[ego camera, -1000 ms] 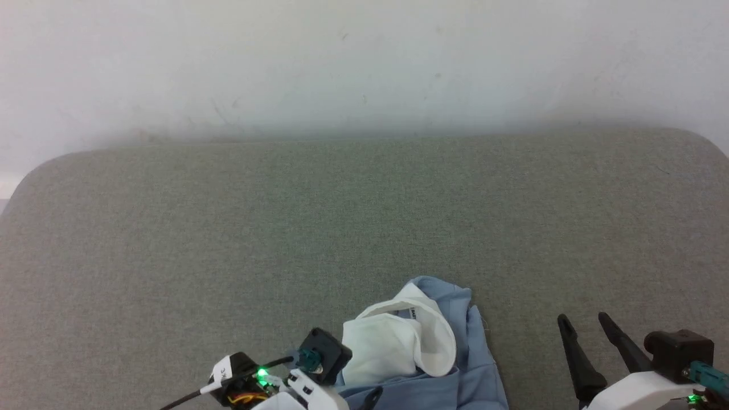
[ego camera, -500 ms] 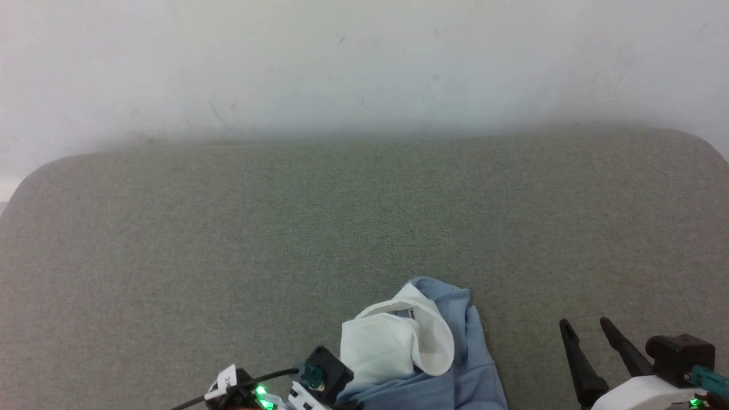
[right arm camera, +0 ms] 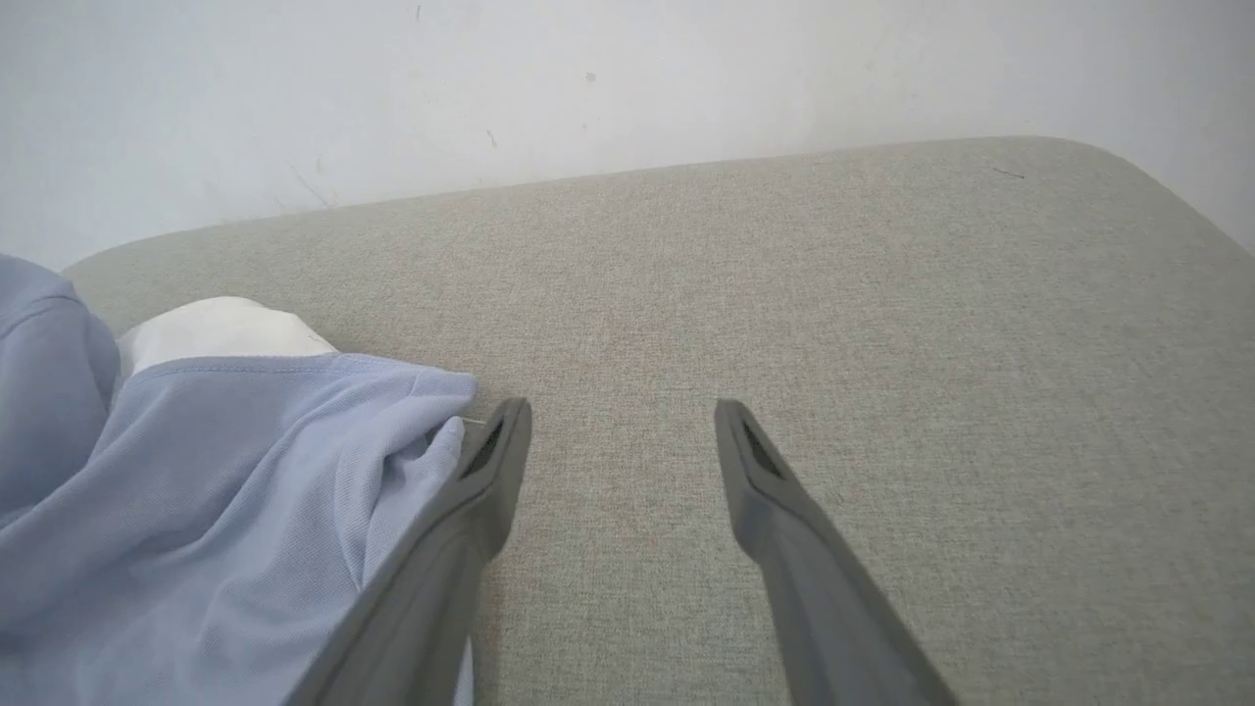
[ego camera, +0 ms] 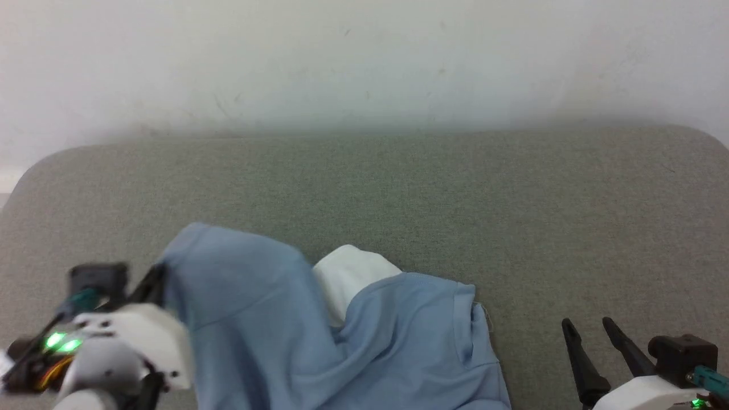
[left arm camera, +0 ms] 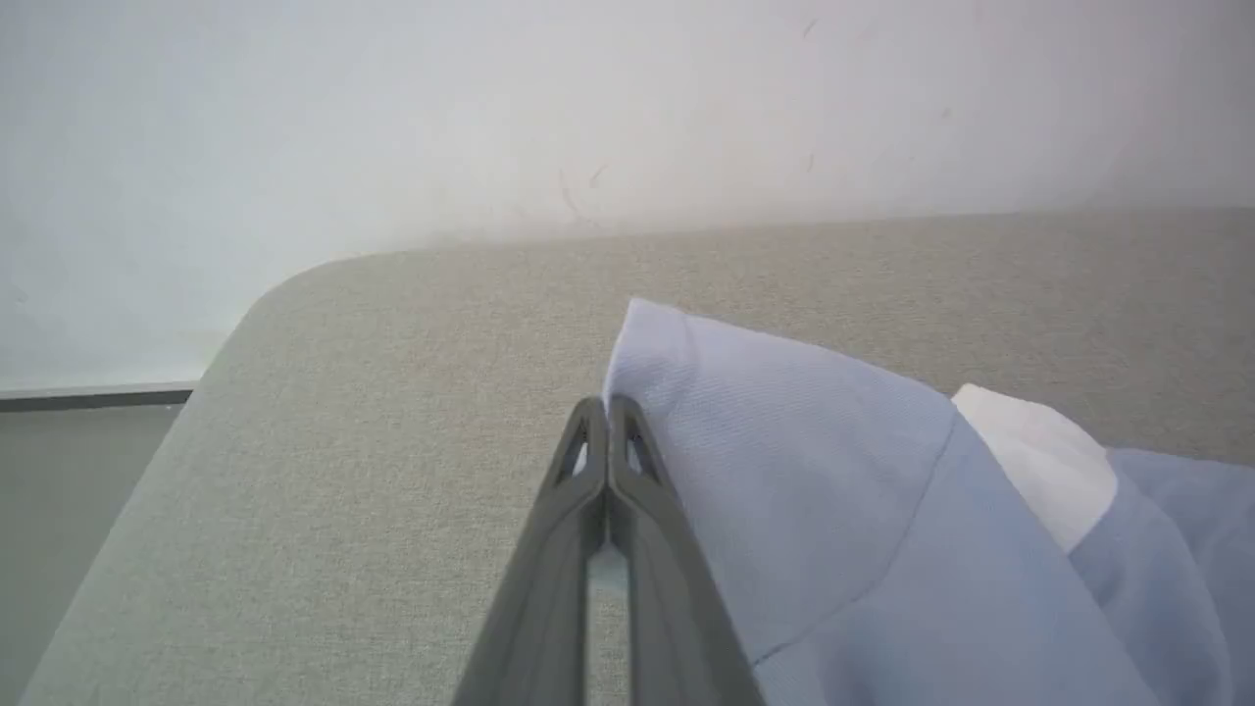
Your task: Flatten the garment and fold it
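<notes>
Left gripper [left arm camera: 608, 404] has its two dark fingers pressed together, with no gap at the tips, pinching a fold of the garment [ego camera: 353, 347]. From that pinch the light-blue T-shirt hangs away to the right of the fingers in the left wrist view, its knit texture plain to see. In the head view the left arm's pale wrist housing is blurred at the lower left, with green lights showing on it, and the held fold stands up as a rounded peak just beside it, higher than the rest of the cloth.

The rest of the garment lies crumpled on the grey woven counter [ego camera: 512, 216], near the front edge and left of centre, and runs off the bottom of the head view. A patch of white fabric [ego camera: 347, 276] shows between the raised fold and the lower blue folds. A hemmed edge forms the garment's right side.

The right gripper [ego camera: 586, 322] is at the lower right with its fingers spread wide and nothing between them. It is near that hemmed edge, with bare counter between them in the head view. A white wall [ego camera: 364, 57] rises behind the counter.
</notes>
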{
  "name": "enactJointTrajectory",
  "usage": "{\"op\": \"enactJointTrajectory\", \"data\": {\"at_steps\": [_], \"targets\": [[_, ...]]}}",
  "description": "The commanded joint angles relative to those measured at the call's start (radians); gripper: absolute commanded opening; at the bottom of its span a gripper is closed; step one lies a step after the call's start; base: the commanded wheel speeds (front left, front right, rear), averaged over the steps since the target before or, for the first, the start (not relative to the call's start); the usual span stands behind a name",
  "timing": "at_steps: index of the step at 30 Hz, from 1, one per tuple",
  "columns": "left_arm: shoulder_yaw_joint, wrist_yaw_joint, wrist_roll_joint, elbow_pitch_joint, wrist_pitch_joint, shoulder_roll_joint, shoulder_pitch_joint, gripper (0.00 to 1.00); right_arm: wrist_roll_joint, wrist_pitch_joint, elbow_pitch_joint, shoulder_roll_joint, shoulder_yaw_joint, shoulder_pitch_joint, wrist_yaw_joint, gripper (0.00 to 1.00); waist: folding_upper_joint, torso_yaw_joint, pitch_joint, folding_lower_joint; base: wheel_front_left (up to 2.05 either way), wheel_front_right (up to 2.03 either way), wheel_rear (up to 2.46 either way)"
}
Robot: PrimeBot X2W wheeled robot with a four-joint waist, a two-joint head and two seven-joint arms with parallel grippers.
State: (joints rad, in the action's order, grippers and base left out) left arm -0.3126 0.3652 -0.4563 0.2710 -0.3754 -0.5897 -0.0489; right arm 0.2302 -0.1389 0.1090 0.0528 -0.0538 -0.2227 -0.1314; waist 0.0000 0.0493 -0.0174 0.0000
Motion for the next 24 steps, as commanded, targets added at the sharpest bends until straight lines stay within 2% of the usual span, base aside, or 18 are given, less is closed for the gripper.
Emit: {"op": "enactJointTrajectory", "data": {"at_steps": [1,4,6,9,12,13,14,18,24], "targets": [[0.034,0.030,-0.021,-0.019,0.013,-0.002,0.047,0.00,0.006,0.007,-0.002,-0.003,0.002,0.003,0.001,1.00,0.0000,-0.001,-0.007,0.0000,0.00,0.00,0.00],[0.130,0.096,-0.077,-0.082,0.047,0.013,0.153,0.00,0.008,0.007,-0.007,-0.003,0.006,0.010,0.001,1.00,0.0000,-0.006,-0.018,0.0000,0.00,0.00,0.00],[0.182,0.125,-0.119,-0.128,0.070,0.035,0.223,0.00,0.008,0.008,-0.009,-0.003,0.007,0.014,0.001,1.00,0.0000,-0.009,-0.023,0.0000,0.00,0.00,0.00],[0.225,0.125,-0.178,-0.211,0.095,0.068,0.305,0.00,0.008,0.008,-0.012,-0.003,0.006,0.018,0.001,1.00,0.0000,-0.012,-0.029,0.0000,0.00,0.00,0.00],[0.231,0.088,-0.232,-0.272,0.108,0.106,0.338,0.00,0.007,0.008,-0.015,-0.003,0.002,0.019,0.001,1.00,0.0000,-0.008,-0.029,0.0000,0.00,0.00,0.00],[0.224,0.063,-0.251,-0.284,0.109,0.118,0.338,0.18,0.007,0.007,-0.015,-0.003,0.001,0.020,0.001,1.00,0.0000,-0.005,-0.029,0.0000,0.00,0.00,0.00],[0.217,0.044,-0.258,-0.296,0.116,0.125,0.334,1.00,0.006,0.007,-0.015,-0.003,0.000,0.021,0.001,1.00,0.0000,-0.003,-0.029,0.0000,0.00,0.00,0.00],[0.195,-0.014,-0.238,-0.313,0.204,0.144,0.279,1.00,0.001,0.003,-0.014,-0.003,0.000,0.027,0.001,1.00,0.0000,0.008,-0.023,0.0000,0.00,0.00,0.00],[0.128,-0.099,-0.135,-0.264,0.378,0.151,0.153,1.00,-0.011,-0.018,-0.007,-0.003,0.002,0.027,0.001,1.00,0.0000,0.031,-0.007,0.0000,0.00,0.00,0.00]]}}
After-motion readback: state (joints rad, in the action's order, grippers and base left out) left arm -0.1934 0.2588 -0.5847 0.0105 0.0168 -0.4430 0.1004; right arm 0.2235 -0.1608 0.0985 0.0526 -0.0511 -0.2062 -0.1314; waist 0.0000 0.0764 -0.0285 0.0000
